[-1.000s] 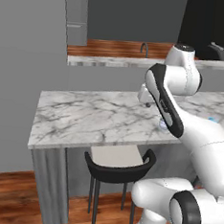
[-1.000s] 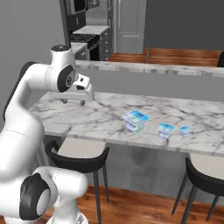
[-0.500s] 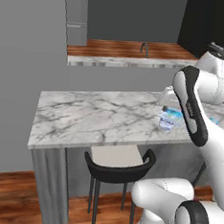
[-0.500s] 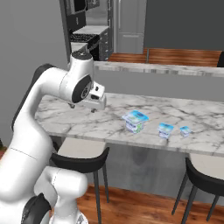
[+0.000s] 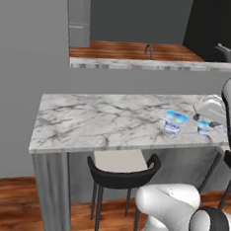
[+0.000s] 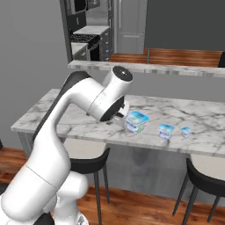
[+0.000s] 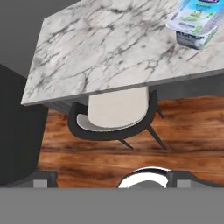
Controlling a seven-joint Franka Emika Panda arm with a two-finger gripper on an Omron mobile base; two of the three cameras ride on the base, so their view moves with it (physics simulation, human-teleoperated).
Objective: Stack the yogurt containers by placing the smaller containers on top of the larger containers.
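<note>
Three yogurt containers stand in a row near the marble counter's front edge. The larger container [image 6: 136,121] is whitish with a pale blue lid and also appears in the left base view [image 5: 175,122] and the hand view [image 7: 193,22]. To its right are a smaller container [image 6: 166,130] [image 5: 203,126] and the smallest one [image 6: 186,131]. My gripper [image 6: 118,116] hangs just left of the larger container, above the counter's front edge. In the hand view its fingertips [image 7: 43,178] stand wide apart, so the gripper [image 7: 113,179] is open and holds nothing.
The marble counter [image 6: 57,115] runs left to right, with a raised back ledge [image 6: 176,69] behind it. A black stool with a pale seat [image 7: 116,111] sits under the counter's front edge, and another stool [image 6: 206,178] stands at the right. Wood floor lies below.
The arm has swung rightward along the counter, from its left part to right beside the larger container. The jaws have widened a little. The containers have not moved.
</note>
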